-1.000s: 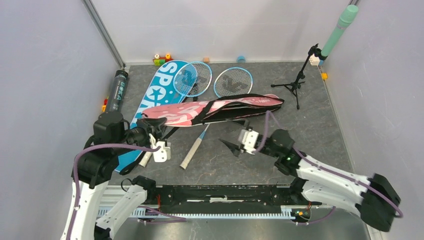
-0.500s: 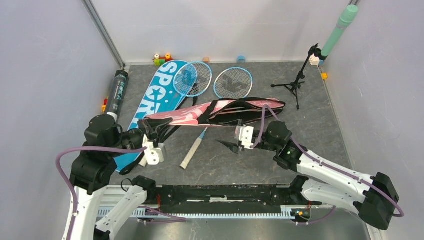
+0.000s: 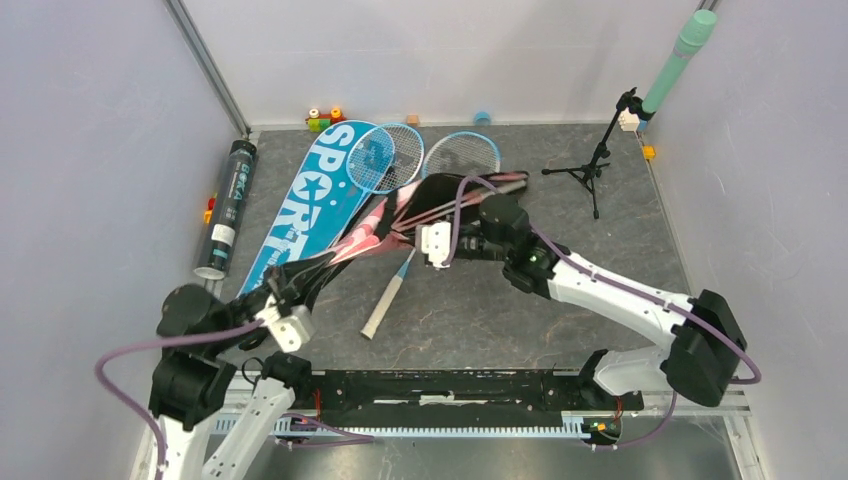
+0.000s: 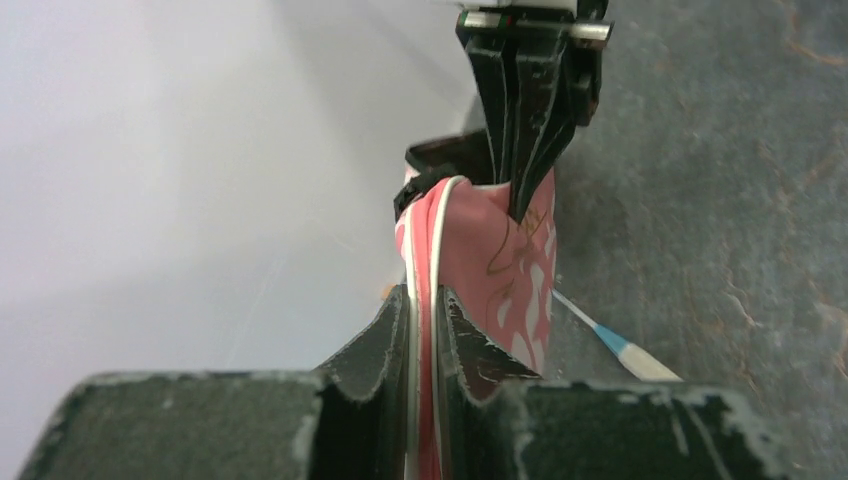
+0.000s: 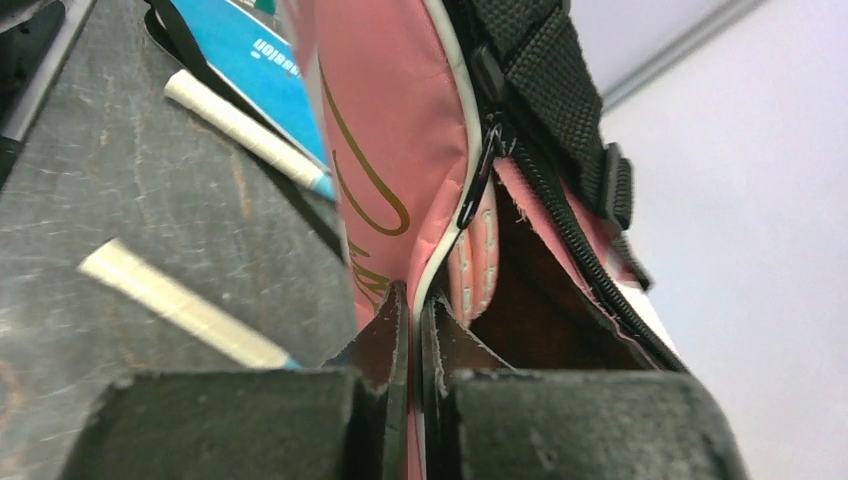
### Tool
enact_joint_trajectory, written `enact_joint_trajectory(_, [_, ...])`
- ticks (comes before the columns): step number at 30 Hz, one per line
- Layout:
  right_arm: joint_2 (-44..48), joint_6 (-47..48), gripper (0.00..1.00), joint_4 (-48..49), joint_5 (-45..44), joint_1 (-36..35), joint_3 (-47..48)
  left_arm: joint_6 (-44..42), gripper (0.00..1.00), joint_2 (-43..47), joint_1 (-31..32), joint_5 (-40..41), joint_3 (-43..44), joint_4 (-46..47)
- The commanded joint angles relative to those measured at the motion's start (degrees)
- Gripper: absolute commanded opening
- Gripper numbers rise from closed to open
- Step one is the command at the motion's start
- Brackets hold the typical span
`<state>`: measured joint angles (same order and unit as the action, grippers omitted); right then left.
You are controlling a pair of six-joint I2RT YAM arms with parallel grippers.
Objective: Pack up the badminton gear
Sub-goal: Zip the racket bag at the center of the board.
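We see the blue bag (image 3: 310, 195) lying flat on the table (image 3: 620, 260), slanting from the far wall towards the left arm. Just right of it, the pink bag (image 3: 375, 235) is stretched between both grippers and raised off the table over most of its length.

The left gripper (image 3: 278, 296) has the pink bag's near end, beside the blue bag's near tip. In its wrist view the fingers (image 4: 385, 340) are pressed onto the white-piped edge with only fabric between them. The right gripper (image 3: 418, 233) pinches the pink bag further along, right of the blue bag's middle. Its fingers are likewise squeezed together on the piped rim beside the open zip (image 5: 480, 170), where the bag's dark inside shows.

One racket (image 3: 390, 157) rests with its blue head over the blue bag's far end. A second racket (image 3: 462, 155) has its head just right of that, partly behind the pink bag. A white handle (image 3: 385, 300) lies on the table right of the blue bag's near half, its far end passing under the pink bag.

The tube (image 3: 228, 205) lies left of the blue bag and alongside it. The blocks (image 3: 322, 118) sit beyond the blue bag's far end, and the tripod (image 3: 590, 170) stands well to its right.
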<state>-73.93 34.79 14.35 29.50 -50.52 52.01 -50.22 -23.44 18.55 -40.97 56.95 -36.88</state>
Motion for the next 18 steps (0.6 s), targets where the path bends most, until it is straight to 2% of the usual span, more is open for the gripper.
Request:
enact_joint_trajectory(1, [-3.3,12.9,0.00,3.2,8.4,-0.9,13.3,14.4,0.03,7.3,0.6,-1.6,-4.0,14.1])
enact_joint_trajectory(5, [-5.8,16.3,0.00,17.3,7.2,-0.9,14.4,22.3,0.02,9.8,0.6,2.6,-6.5,17.1])
enact_joint_trajectory(8, [-8.4,20.5,0.00,15.5,4.3,-0.4,16.7,30.7,0.02,8.0,0.6,6.1,-11.3,22.7])
enact_joint_trajectory(10, [-8.9,21.9,0.00,15.1,1.4,0.3,15.8,35.4,0.02,5.5,0.6,5.5,-15.0,26.6])
enact_joint_trajectory(12, [-7.8,23.6,0.00,17.7,-2.1,1.6,11.2,41.1,0.02,3.0,0.6,2.9,-19.9,33.2])
enact_joint_trajectory(15, [-5.9,23.9,0.00,21.0,-7.2,4.4,1.8,53.0,0.02,-0.5,1.3,-2.6,-29.3,48.4])
enact_joint_trajectory(17, [-4.9,22.7,0.00,24.0,-9.3,6.0,-5.0,58.9,0.02,-1.5,3.6,0.5,-35.2,56.4])
enact_joint_trajectory(18, [-4.6,21.8,0.00,25.5,-9.3,6.5,-8.6,60.3,0.07,-1.7,5.7,3.8,-37.9,58.7])
